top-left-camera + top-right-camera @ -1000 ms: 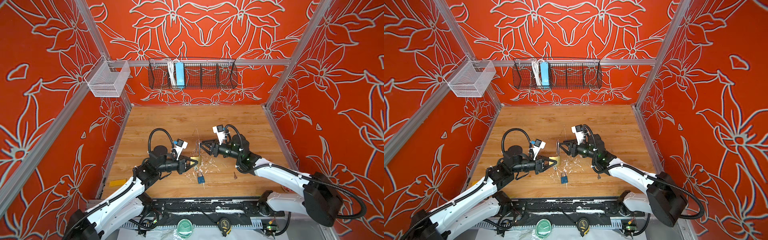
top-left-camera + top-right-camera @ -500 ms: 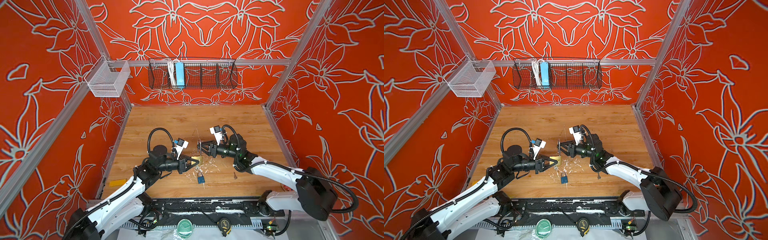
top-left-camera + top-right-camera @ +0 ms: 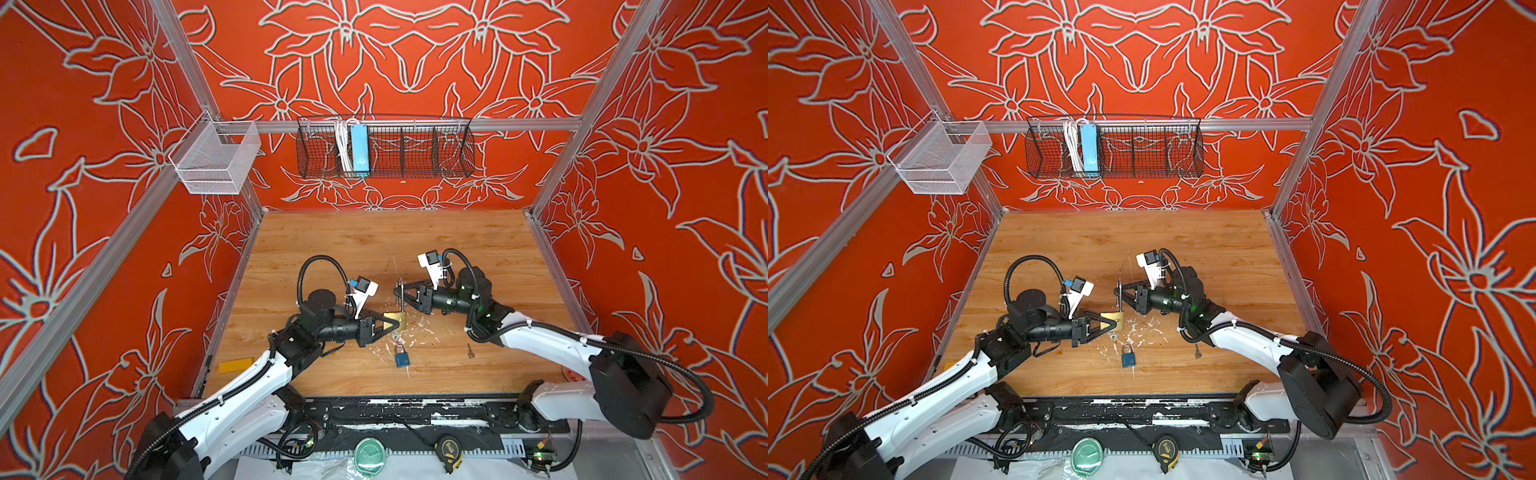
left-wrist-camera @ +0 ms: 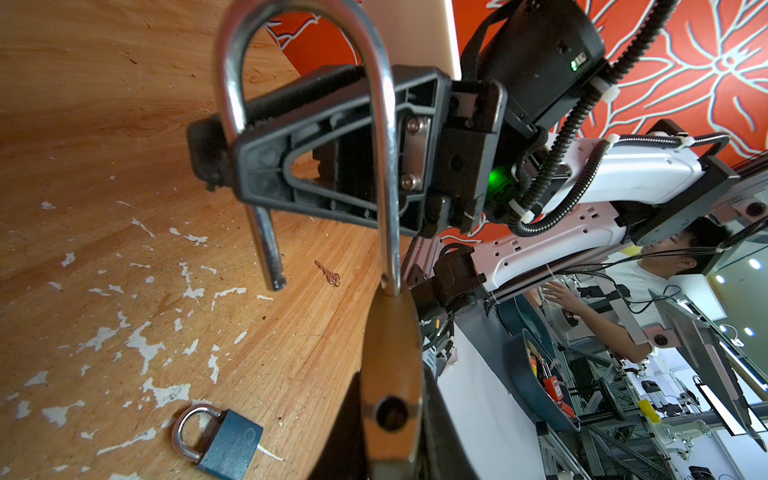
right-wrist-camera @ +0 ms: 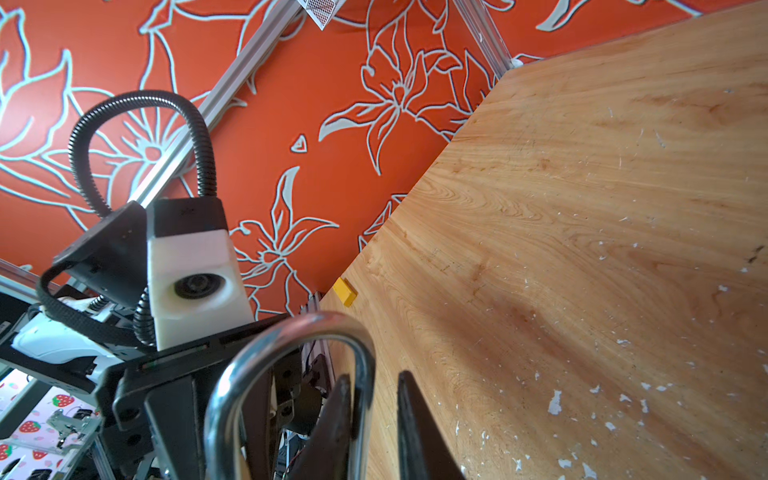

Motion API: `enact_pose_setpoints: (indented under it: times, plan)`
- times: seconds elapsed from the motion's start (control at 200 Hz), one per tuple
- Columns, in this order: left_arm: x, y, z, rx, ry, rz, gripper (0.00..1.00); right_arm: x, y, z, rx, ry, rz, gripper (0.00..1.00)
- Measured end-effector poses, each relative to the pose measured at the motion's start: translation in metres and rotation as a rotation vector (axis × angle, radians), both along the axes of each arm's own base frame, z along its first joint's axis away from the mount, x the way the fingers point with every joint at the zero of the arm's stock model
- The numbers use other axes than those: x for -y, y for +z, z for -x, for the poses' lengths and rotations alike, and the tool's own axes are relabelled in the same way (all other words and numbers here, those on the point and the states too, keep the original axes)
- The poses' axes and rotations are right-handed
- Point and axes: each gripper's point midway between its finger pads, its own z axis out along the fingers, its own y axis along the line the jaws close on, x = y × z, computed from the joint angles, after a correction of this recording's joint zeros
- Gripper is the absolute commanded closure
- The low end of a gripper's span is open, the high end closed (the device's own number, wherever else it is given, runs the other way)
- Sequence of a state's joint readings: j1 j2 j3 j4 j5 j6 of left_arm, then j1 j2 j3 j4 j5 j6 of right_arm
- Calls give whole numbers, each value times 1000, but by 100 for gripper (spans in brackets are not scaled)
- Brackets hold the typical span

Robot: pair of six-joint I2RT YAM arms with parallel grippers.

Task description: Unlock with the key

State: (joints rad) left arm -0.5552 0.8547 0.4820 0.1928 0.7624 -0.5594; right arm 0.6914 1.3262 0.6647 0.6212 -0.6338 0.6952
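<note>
My left gripper [image 3: 392, 322] [image 4: 390, 436] is shut on the body of a brass padlock [image 3: 395, 319] [image 4: 390, 353], held well above the table with its empty keyhole facing the left wrist camera. Its steel shackle [image 3: 400, 293] [image 4: 384, 166] [image 5: 291, 328] stands open, one leg free. My right gripper [image 3: 401, 293] [image 5: 372, 382] straddles one shackle leg. One finger touches that leg, and a narrow gap shows at the other. A small key [image 3: 470, 350] [image 4: 328, 274] lies on the wood to the right of both grippers.
A blue padlock [image 3: 401, 356] [image 4: 220, 440] lies shut on the table just in front of the brass one. A yellow block [image 3: 235, 366] [image 5: 345, 292] sits at the table's front left edge. A wire basket [image 3: 384, 147] and a white mesh basket [image 3: 216, 160] hang on the walls.
My right gripper has moved left onto the shackle and its jaws have narrowed around one leg. The left gripper and brass padlock have stayed put.
</note>
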Motion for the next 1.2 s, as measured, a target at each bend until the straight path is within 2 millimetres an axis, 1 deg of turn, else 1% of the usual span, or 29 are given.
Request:
enact_pose_setpoints:
  times: [0.125, 0.3, 0.445, 0.671, 0.956, 1.201]
  plan:
    - [0, 0, 0, -2, 2, -1, 100, -1, 3, -1, 2, -1, -4, 93]
    - [0, -1, -2, -1, 8, -5, 100, -1, 3, -1, -1, -2, -4, 100]
    - [0, -6, -4, -9, 15, -19, 100, 0, -1, -3, -12, -13, 12, 100]
    - [-3, -15, -10, -34, 54, -59, 100, 6, -15, -9, -46, -69, 69, 100]
    - [-15, -26, -22, -31, 159, -127, 100, 17, -26, -22, -73, -164, 175, 100]
    - [-22, -33, -33, -37, 228, -187, 100, 20, -29, -25, -80, -191, 194, 100]
